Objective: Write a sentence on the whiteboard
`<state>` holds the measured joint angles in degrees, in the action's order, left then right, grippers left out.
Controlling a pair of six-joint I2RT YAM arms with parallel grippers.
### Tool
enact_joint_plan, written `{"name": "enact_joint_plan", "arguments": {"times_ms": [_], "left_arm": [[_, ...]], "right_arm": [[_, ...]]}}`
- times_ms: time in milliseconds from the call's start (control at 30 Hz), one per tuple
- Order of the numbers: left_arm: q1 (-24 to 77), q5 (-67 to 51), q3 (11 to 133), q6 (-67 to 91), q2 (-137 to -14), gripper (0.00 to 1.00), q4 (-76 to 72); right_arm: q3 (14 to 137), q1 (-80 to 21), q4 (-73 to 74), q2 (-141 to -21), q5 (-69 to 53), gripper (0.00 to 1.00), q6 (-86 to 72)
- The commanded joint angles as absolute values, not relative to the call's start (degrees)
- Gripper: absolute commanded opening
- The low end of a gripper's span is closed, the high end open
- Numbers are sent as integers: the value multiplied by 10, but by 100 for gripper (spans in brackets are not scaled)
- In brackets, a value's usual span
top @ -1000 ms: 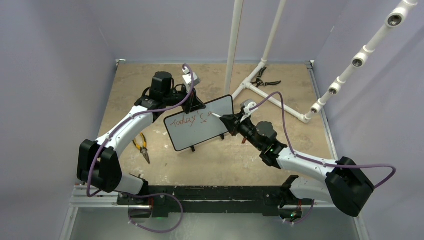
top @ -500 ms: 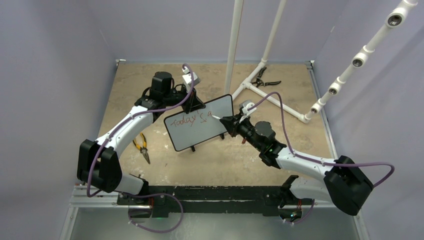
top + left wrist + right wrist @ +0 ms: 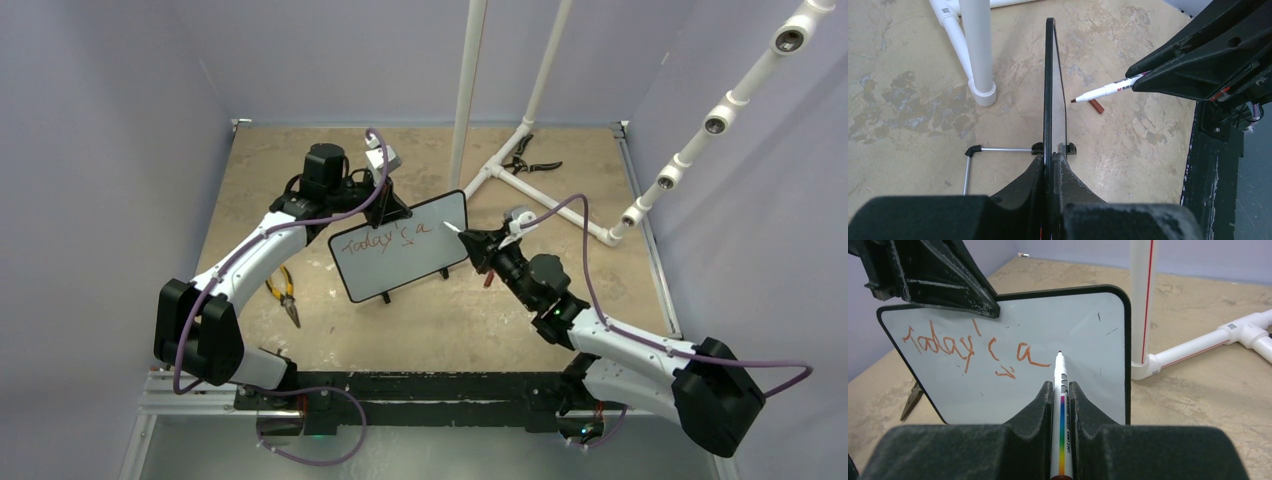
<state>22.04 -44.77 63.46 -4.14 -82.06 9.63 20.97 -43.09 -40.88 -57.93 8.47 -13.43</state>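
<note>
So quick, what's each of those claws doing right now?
Left gripper: closed, clamping the whiteboard by its edge.
Right gripper: closed, holding a marker, tip just off the board.

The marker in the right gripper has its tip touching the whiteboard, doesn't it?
No. The right gripper holds the marker, but its tip is not touching the whiteboard. The left wrist view shows a clear gap between the tip and the board's face.
</note>
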Motion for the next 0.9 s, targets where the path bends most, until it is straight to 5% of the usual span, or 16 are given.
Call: {"name": "enact_joint_plan", "arguments": {"times_ms": [0,867], "left_arm": [[226,-464,625,-53,-810,0,99],[226,-466,624,-53,-809,0,99]], "right_arm": [[221,-430,-433,-577,115,0,-134],[278,-430,-457,-634,84,0,-121]]}}
